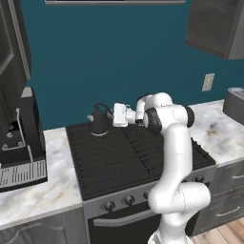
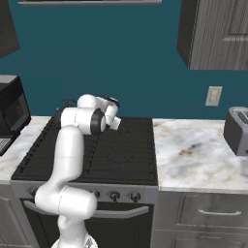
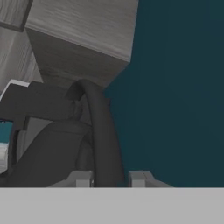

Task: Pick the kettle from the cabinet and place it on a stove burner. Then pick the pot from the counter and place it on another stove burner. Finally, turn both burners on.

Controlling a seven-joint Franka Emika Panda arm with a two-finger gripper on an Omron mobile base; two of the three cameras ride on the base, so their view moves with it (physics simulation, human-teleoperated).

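The dark grey kettle [image 1: 99, 123] stands upright on the back left burner of the black stove [image 1: 124, 157]. My gripper [image 1: 110, 115] reaches in from the right at handle height. In the hand view the looping black handle [image 3: 103, 131] runs up between the two fingertips [image 3: 81, 178], and the gripper [image 3: 109, 178] is open around it. The kettle's rounded body [image 3: 48, 153] sits to the left of the handle there. A row of dark knobs [image 1: 109, 206] lines the stove front. White marble counter [image 1: 28, 195] flanks the stove. The pot is out of view.
A black coffee machine [image 1: 21, 143] stands on the counter left of the stove. A grey toaster [image 2: 237, 128] sits at the far right. Dark wood-grain wall cabinets [image 1: 214, 28] hang above, one over the coffee machine [image 3: 83, 39]. My white arm [image 1: 174, 157] leans over the stove's right side.
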